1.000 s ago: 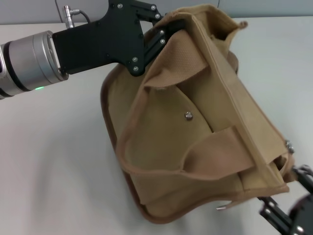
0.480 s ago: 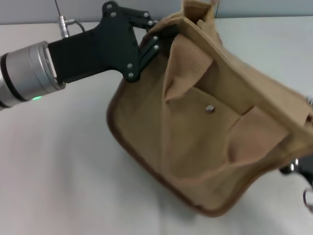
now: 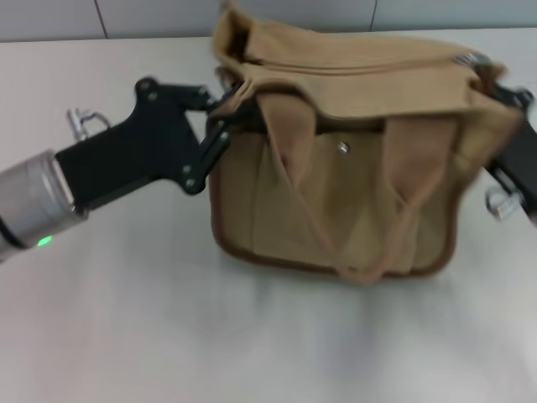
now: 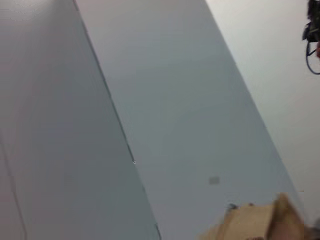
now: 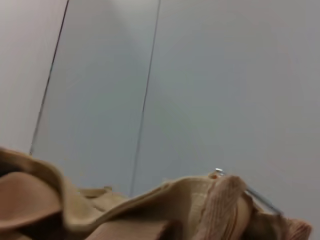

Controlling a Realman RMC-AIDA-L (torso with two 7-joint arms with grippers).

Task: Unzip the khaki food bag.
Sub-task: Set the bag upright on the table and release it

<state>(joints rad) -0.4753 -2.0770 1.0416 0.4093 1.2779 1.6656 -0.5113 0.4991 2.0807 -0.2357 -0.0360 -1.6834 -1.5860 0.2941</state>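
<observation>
The left gripper (image 3: pixel 237 107) was clamped on the upper left corner of the one khaki food bag (image 3: pixel 352 201). At the bag's opposite upper corner sat the right gripper (image 3: pixel 503 96), touching the fabric; its fingers were nearly together. Between the two grippers the bag stood upright on the pale table (image 3: pixel 168 336), with two loop handles (image 3: pixel 294 159) hanging down its front and one silver snap (image 3: pixel 342 148) between them. Half a second earlier the bag hung tilted; now it sat level.
</observation>
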